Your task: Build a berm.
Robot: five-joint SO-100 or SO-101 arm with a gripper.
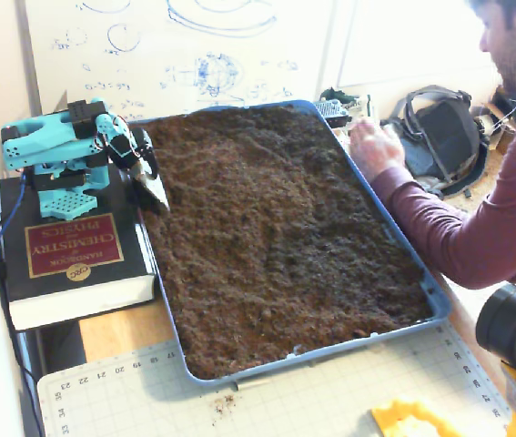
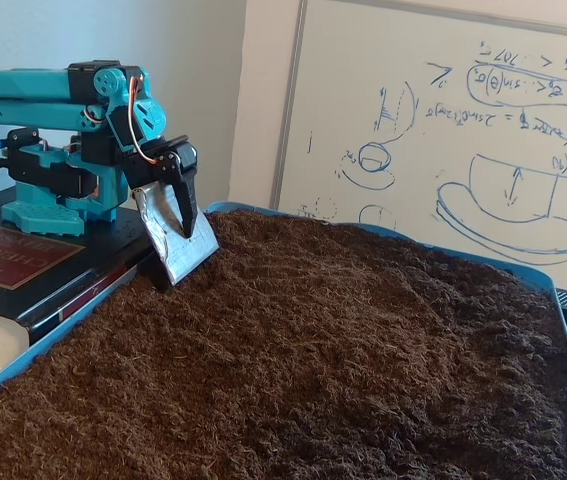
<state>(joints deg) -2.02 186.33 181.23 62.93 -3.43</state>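
Note:
A blue tray (image 1: 312, 357) (image 2: 53, 348) is filled with loose dark brown soil (image 1: 276, 228) (image 2: 343, 360) that lies roughly level with small bumps. No berm shows in either fixed view. The teal arm (image 1: 53, 146) (image 2: 63, 130) sits folded on a thick book at the tray's left side. My gripper (image 1: 157, 196) (image 2: 188, 250) points down at the soil's left edge. A silver scoop plate (image 2: 168, 240) serves as one jaw, and the black finger (image 2: 185, 200) lies flat against it, shut with nothing held.
A person's hand (image 1: 376, 146) hovers at the tray's far right rim, with the sleeve reaching in from the right. The black-covered book (image 1: 75, 255) (image 2: 13, 260) bears the arm. A backpack (image 1: 440, 137), cutting mat (image 1: 148, 401) and black camera (image 1: 512, 328) surround the tray.

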